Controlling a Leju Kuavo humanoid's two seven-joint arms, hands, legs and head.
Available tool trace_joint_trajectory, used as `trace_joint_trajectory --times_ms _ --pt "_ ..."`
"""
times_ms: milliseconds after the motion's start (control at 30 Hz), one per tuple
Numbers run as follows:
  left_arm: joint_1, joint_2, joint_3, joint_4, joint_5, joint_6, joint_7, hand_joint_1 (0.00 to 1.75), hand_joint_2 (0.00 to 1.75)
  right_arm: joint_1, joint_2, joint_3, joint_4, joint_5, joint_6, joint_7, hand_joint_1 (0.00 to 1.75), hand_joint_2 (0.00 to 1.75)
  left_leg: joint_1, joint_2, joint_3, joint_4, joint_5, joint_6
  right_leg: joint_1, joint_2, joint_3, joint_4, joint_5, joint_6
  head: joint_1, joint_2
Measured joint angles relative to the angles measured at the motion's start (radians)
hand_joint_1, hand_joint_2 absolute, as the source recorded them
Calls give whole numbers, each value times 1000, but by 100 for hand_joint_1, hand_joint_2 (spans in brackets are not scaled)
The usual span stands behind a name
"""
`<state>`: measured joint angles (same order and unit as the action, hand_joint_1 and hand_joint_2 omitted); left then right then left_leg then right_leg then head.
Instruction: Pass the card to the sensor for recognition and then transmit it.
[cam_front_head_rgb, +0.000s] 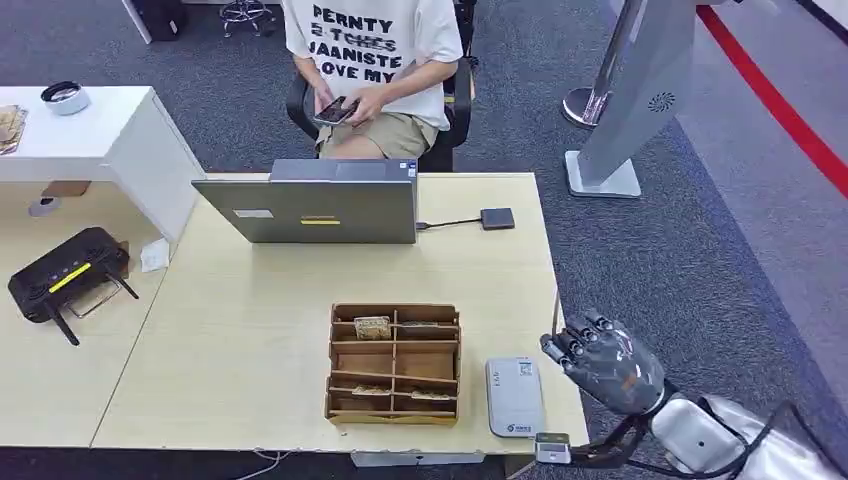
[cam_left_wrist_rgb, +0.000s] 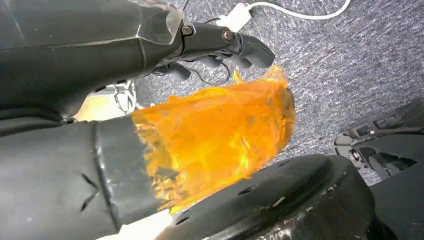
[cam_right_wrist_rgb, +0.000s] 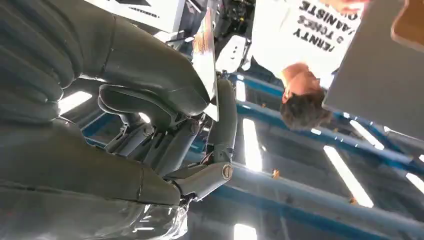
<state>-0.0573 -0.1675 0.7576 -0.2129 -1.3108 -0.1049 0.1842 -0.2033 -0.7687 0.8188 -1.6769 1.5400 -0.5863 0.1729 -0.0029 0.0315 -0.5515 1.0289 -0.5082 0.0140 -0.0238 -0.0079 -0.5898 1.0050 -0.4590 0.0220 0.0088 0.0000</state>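
Card (cam_front_head_rgb: 556, 312) in the right hand (cam_front_head_rgb: 598, 358) is the main thing to note: it stands on edge, pinched between the thumb and the fingers (cam_right_wrist_rgb: 220, 125), held up off the right edge of the table (cam_front_head_rgb: 250, 340), beyond the table's corner and apart from everything on it. The wrist view behind that hand shows the thin card gripped upright against the thumb, the rest of the fingers curled loosely beside it. The white sensor (cam_front_head_rgb: 515, 397) lies flat on the table near its front right corner, just beside the wooden tray (cam_front_head_rgb: 394, 362), which has a few cards lying in its compartments. The card is near the sensor but not over it and not touching it, so I judge the pick-up done and the reading not yet made; passing it over the sensor and then handing it on are both left. A seated person (cam_front_head_rgb: 372, 60) across the table, behind the laptop (cam_front_head_rgb: 310, 205), looks at a phone and is the likely receiver. The left hand (cam_left_wrist_rgb: 215, 45) hangs low over the carpet, its fingers open with nothing in them.
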Motion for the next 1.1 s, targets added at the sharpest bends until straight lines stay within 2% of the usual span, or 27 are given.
trace_joint_trajectory --times_ms 167,267,367,567,700,1100 --pt "-1 1 0 0 -3 -5 -4 0 0 -103 -50 187 26 0 25 65 175 175 0 0 0 0 0 0 0 0 0 0 0 0 0 0" --pt "0 1 0 0 -3 -6 -5 0 0 -130 -69 258 39 0 32 64 175 175 0 0 0 0 0 0 0 0 0 0 0 0 0 0" --pt "0 1 0 0 -3 -6 -5 0 0 -141 -82 291 47 0 45 40 175 175 0 0 0 0 0 0 0 0 0 0 0 0 0 0" --pt "0 2 0 0 -3 -7 -5 0 0 -151 -115 313 48 0 67 -15 175 175 0 0 0 0 0 0 0 0 0 0 0 0 0 0" --pt "0 2 0 0 -3 -8 -5 0 0 -142 -140 299 34 0 92 -83 175 175 0 0 0 0 0 0 0 0 0 0 0 0 0 0" --pt "0 2 10 0 -3 -8 -6 0 0 -139 -144 257 14 -3 151 -213 175 175 0 0 -1 0 0 0 0 0 0 0 0 0 0 0"
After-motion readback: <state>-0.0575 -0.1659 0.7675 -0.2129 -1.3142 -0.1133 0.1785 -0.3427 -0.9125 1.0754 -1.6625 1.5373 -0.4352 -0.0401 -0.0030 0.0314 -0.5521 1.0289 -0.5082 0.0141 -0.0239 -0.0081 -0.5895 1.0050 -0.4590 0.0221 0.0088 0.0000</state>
